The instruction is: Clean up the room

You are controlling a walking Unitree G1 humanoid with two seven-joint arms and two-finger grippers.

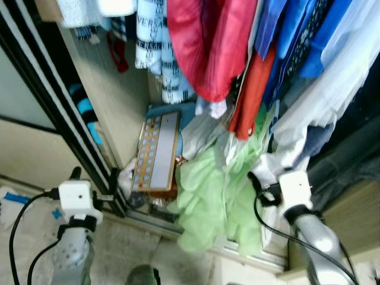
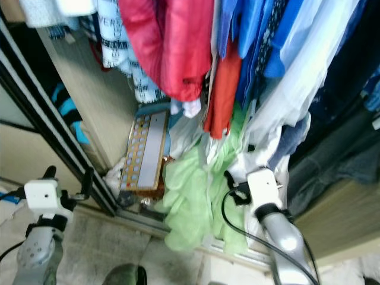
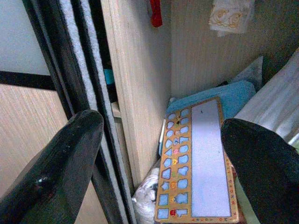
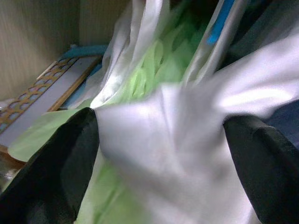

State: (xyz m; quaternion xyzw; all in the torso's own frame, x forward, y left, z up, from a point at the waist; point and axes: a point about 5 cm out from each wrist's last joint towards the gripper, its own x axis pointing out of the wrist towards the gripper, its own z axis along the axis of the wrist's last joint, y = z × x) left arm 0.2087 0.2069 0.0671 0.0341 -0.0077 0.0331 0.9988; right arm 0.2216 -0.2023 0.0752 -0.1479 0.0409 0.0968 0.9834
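I see my left gripper point(image 3: 159, 154) close to me, by the black sliding door track point(image 1: 89, 160) at the front edge of the closet. Its two black fingers point(image 3: 51, 172) are wide apart and hold nothing. It points at a flat toy board point(image 1: 155, 153) with blue shapes that leans against the wooden side wall point(image 1: 116, 101) of the closet, near the closet floor's left corner.

My right gripper point(image 4: 161, 154) is on the other side, at the front edge of the closet floor. Its fingers are wide apart too, and white cloth point(image 4: 187, 140) sits between them. I cannot tell if the fingers press on it.

Just past the grippers, a light green cloth point(image 1: 211, 202) lies in a heap on the closet floor and spills over the front edge. It is just beside the toy board. A blue thing point(image 3: 219, 95) lies behind the board.

Farther back and higher, clothes hang in a row: a red jacket point(image 1: 205, 41), an orange-red piece point(image 1: 252, 89), blue clothes point(image 1: 291, 35) and white clothes point(image 1: 332, 89).
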